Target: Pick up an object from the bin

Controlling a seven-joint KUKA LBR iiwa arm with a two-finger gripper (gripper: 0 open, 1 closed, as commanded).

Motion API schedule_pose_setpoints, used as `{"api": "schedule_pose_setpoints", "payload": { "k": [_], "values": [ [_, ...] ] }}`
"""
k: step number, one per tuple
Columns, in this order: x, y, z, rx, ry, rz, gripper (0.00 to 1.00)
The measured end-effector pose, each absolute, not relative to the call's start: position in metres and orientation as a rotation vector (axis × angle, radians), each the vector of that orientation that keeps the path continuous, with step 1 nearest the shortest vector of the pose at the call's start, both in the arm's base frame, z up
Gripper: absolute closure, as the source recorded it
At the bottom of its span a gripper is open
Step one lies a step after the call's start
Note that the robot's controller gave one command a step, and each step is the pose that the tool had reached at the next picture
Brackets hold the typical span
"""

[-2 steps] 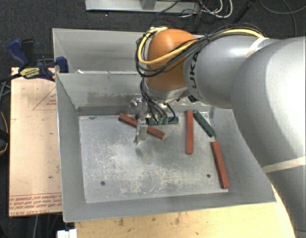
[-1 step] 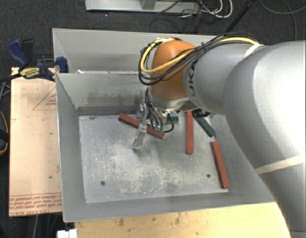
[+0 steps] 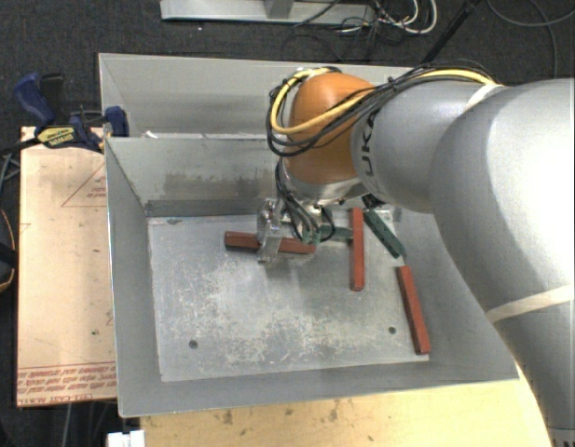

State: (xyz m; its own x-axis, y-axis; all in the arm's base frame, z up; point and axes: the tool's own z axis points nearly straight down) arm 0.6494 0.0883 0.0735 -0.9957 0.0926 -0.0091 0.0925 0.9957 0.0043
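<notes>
From my station, the two-finger gripper [image 3: 273, 238] is low in the grey metal bin [image 3: 268, 343], right down on a short, flat reddish-brown bar [image 3: 239, 241]. The bar lies crosswise on the floor near the foot of the back wall, its left end poking out clear of the tool. I cannot tell whether the hand is wide, narrow or clamped on the bar, because the wrist and its orange cover [image 3: 329, 124] hide too much of it. That is my main worry: a lift from here may come up with nothing, or with the bar pinched off-centre so it swings and drops. The bar looks thin and flat on the metal, so a shallow grip could simply skid over it. To the right, a dark green stick [image 3: 388, 237] and a long red-brown stick [image 3: 358, 254] lie near the wrist; cables or wrist could nudge them. A second long red-brown stick [image 3: 413, 310] lies well apart, harmless.
</notes>
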Motion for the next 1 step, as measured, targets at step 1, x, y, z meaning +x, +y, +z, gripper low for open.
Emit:
{"api": "schedule_pose_setpoints", "payload": {
  "k": [1],
  "values": [
    [0.6494,0.0882,0.0735,0.145,3.129,0.006,1.0]
  ]
}}
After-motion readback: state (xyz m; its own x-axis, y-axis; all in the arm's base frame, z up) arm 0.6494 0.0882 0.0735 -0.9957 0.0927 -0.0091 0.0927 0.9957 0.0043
